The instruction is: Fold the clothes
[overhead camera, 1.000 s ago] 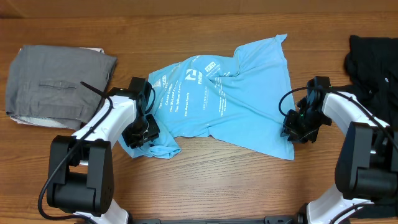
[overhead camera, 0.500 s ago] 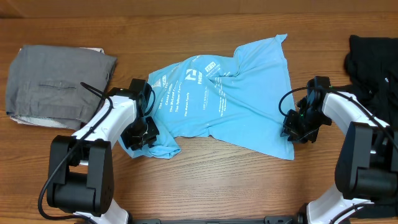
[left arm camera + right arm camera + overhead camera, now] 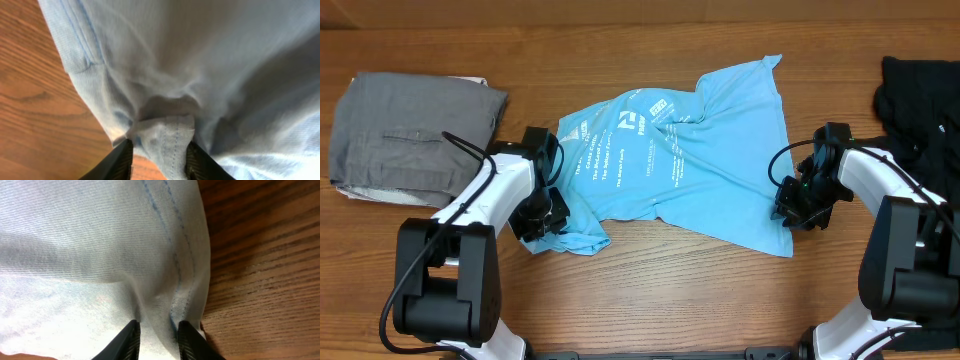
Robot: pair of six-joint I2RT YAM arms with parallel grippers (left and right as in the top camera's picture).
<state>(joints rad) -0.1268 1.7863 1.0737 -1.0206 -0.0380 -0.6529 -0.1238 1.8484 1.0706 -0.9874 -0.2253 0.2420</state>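
Looking down from overhead, I see the light blue T-shirt (image 3: 670,160) lying crumpled in the middle of the table (image 3: 650,300), white lettering up. Its long way runs from near-left to far-right, with one corner poking at the far edge. My left gripper (image 3: 542,215) sits on its left end, my right gripper (image 3: 798,210) on its right edge. From above I cannot see the fingers (the wrists cover them). The wrist views show them: the left fingers (image 3: 117,162) stand open around a bunched fold, and the right fingers (image 3: 127,340) stand part open at the stitched hem.
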